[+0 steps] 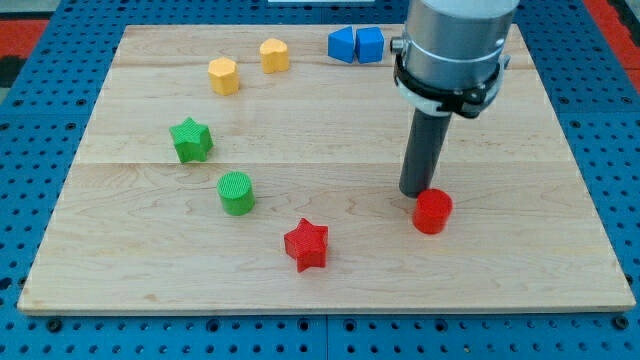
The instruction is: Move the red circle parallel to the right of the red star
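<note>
Red star (306, 245) nearest; red circle (432, 211) touching my tip (414, 192), lower right.

The arm ends in a wide grey cylinder (455, 35) with a smooth, dull surface. A black ring (445, 92) clamps around its lower edge, with a thin white band showing beneath it. Below that comes a straight dark rod (425, 150), round, plain and unmarked down to my tip (415, 192).
</note>
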